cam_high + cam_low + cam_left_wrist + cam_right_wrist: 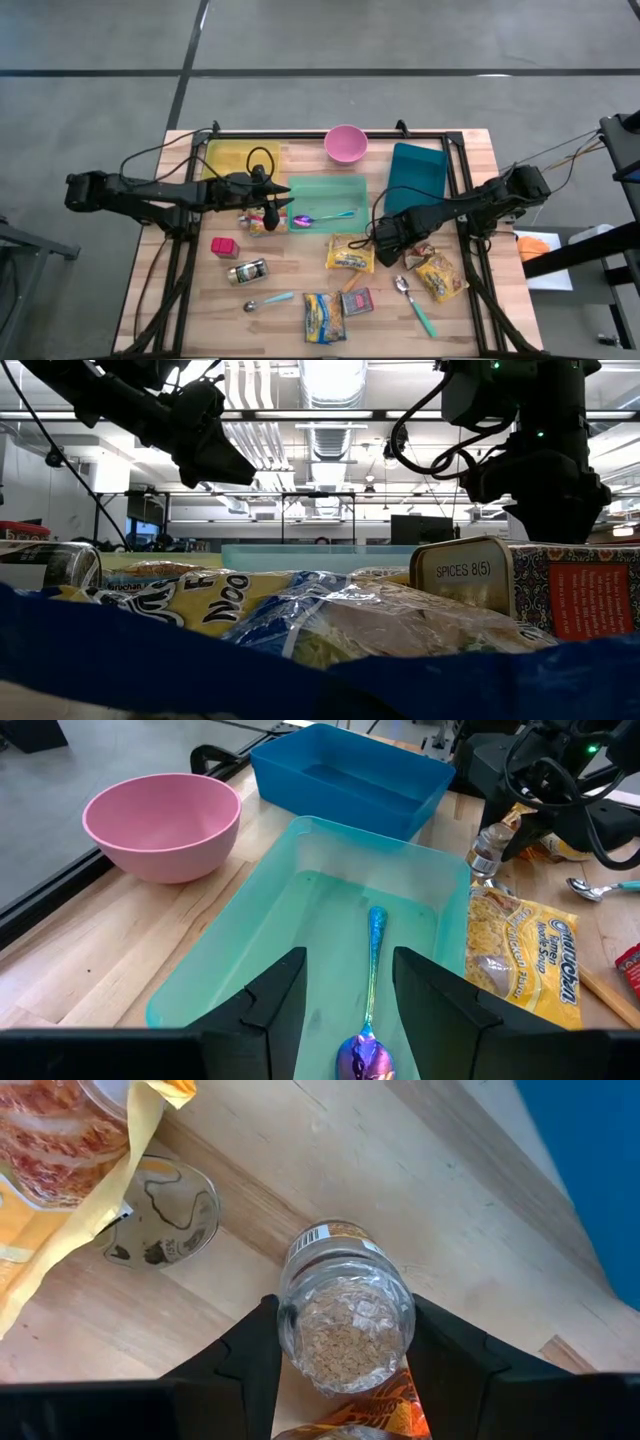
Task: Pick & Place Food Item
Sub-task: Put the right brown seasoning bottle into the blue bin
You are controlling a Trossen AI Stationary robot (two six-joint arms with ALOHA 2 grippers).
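Presently: clear jar of grain (345,1312) stands upside down on counter (290,280) near blue bin (414,176), directly between right gripper (345,1350) jaws, bottom end facing wrist; jaws flank it, grip not confirmed. Left gripper (348,995) jaws parted, empty, over teal bin (300,920).

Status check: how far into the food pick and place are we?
Done: only an iridescent spoon lies in the teal bin; the blue bin holds nothing. In hand: the right claw straddles a clear jar, not lifted. The left claw hovers open over the teal bin. Left: noodle packets, tins.
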